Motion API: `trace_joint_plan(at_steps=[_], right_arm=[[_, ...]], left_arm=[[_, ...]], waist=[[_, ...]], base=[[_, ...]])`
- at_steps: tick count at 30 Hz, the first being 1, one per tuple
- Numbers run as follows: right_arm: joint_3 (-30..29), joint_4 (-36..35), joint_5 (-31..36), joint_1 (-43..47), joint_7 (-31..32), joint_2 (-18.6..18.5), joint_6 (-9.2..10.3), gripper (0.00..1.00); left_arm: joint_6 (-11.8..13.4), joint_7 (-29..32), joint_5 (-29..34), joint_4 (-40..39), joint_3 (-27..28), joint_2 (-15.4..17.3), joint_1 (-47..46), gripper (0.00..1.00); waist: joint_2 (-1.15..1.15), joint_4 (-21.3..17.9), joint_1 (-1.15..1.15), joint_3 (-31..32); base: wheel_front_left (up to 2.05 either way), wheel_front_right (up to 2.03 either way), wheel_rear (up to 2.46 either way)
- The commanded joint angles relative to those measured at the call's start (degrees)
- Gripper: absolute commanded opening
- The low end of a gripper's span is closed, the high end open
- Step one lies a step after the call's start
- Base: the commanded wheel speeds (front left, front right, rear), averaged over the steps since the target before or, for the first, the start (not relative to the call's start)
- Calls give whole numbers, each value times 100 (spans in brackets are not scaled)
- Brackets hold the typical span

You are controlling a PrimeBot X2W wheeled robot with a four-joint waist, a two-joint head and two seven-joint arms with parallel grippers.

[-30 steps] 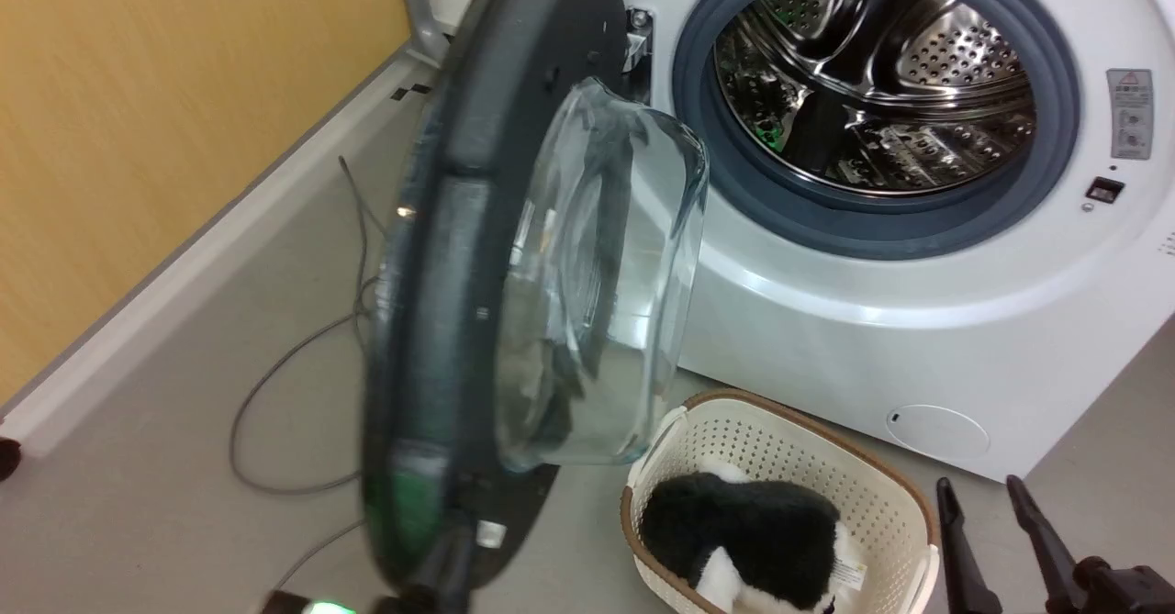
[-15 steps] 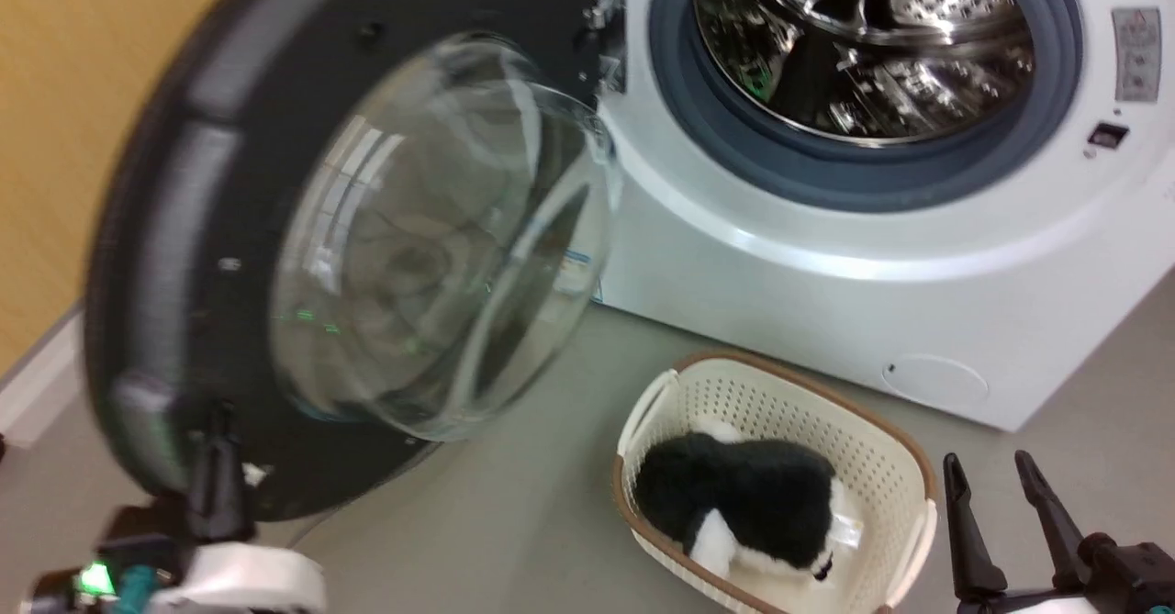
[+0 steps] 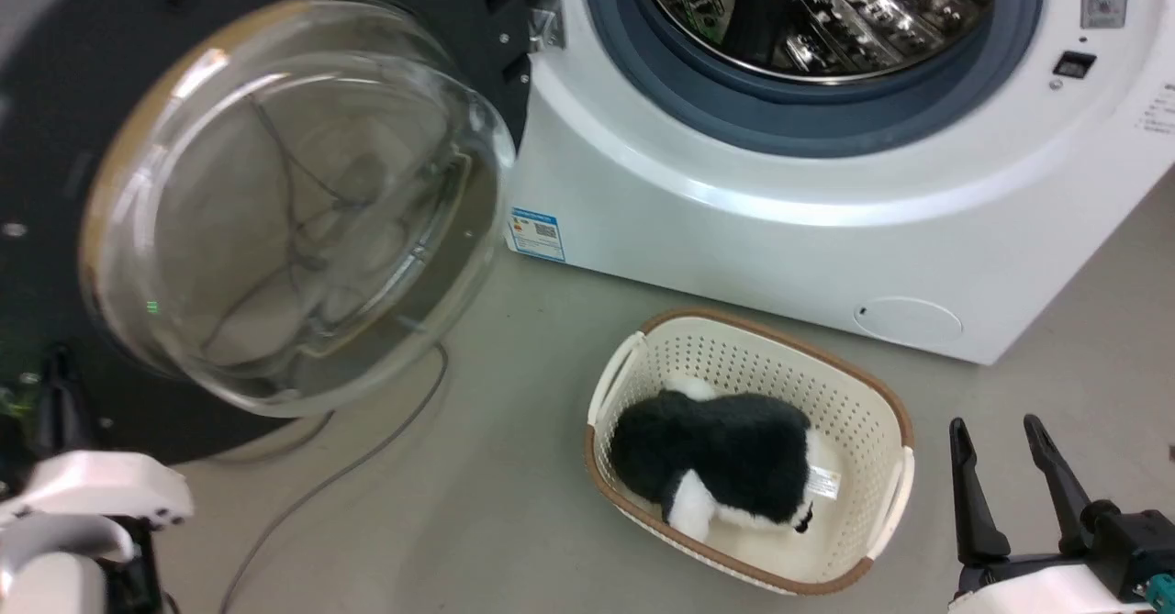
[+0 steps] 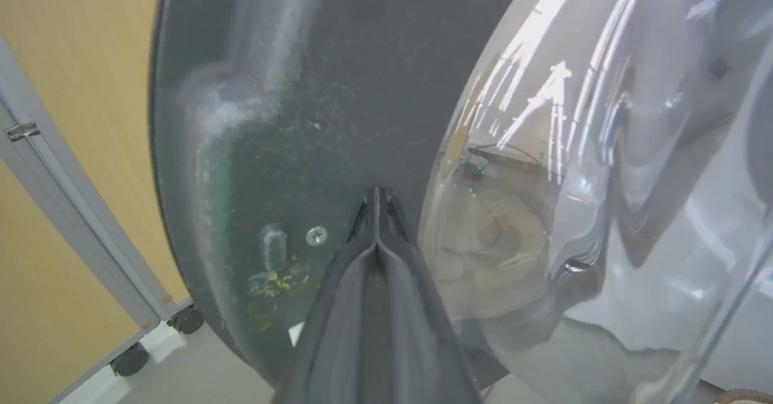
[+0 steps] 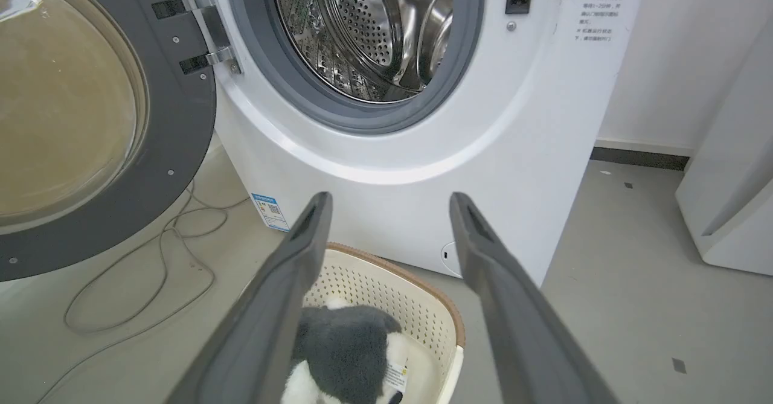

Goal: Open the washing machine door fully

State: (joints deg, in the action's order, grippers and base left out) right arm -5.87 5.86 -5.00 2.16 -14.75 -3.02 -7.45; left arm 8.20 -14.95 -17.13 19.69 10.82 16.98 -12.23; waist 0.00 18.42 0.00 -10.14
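Head view: one door [image 3: 285, 201], one basket [image 3: 808, 383]

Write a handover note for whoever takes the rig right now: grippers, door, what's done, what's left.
Grippers: left gripper shut, holding nothing, its tips at the black inner face of the washing machine door, beside the glass bowl. Right gripper open, empty, hovering near the basket.
Things: washing machine door stands wide, clear of the drum opening of the washing machine.
Done: door opened most of the way.
Left: cannot tell whether it is at its stop; probably push on gently, then withdraw.
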Motion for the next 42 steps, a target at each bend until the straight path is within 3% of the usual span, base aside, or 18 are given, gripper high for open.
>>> trace_joint_plan(at_steps=[1, 12, 21, 30, 35, 42], right_arm=[[-5, -4, 34, -74, -25, 14, -3, 100], [-22, 13, 110, -193, -25, 14, -3, 100], [65, 88, 76, -205, -25, 14, -3, 100], [61, 90, -80, 24, -25, 14, -3, 100], [5, -50, -62, 217, -25, 14, -3, 100], [-61, -212, -53, 368, -25, 14, -3, 100]], left_arm=[[-14, -5, -17, 50, 49, 58, -110, 0], [-307, -5, 113, 1215, 608, 398, -983, 0], [-457, -5, 340, 1314, 931, 321, -947, 0], [-576, -5, 786, 398, 1026, -56, -18, 0], [-706, -5, 1247, -457, 665, -349, 616, 0], [-941, -5, 1354, -1367, 309, -770, 1174, 0]], waist=[[0, -41, 0, -41], [0, -182, 0, -199], [0, -283, 0, -69], [0, -455, 0, 643], [0, -527, 0, 989], [0, -644, 0, 1204]], base=[[0, 0, 0], [0, 0, 0], [0, 0, 0], [0, 0, 0], [0, 0, 0], [0, 0, 0]])
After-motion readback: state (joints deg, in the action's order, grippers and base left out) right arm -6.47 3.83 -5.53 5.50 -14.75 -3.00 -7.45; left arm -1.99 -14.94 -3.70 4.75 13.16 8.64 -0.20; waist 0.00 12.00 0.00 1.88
